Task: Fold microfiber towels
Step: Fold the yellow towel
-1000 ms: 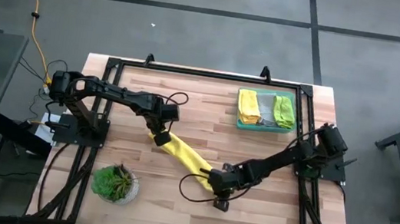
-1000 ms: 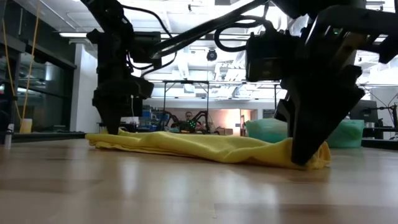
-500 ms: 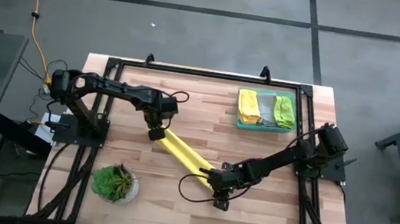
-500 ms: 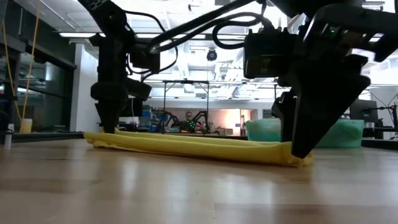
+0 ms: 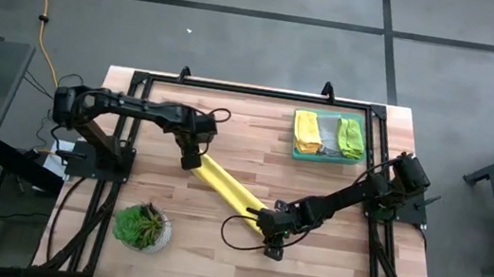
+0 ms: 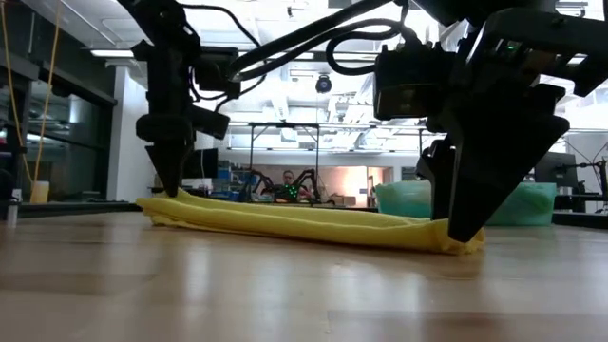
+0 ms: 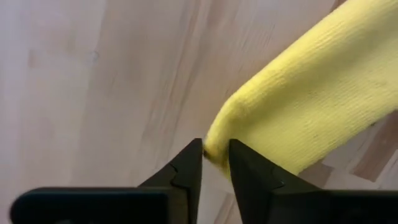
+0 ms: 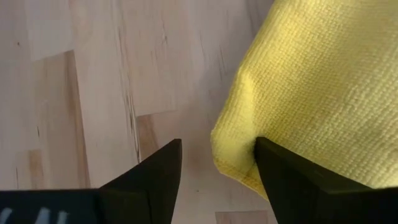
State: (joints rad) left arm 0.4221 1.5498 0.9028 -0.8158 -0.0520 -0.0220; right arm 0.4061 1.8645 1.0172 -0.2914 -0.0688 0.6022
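Lighting is bright and even, supplied by ceiling fixtures [image 6: 313, 90] visible in the low view. The wooden table [image 5: 247, 139] shows only soft, short shadows under the arms. In the low view the near table surface is blurred and carries a pale sheen; both arms read as dark silhouettes against the lit room. The wrist views are sharp on the yellow towel [image 8: 317, 93].

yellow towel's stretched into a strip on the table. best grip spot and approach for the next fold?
Probably the yellow towel by its two short ends, from straight above. It lies as a long, flat diagonal band on the table, so pinching each end corner keeps it taut. The left gripper and right gripper already sit at those ends.
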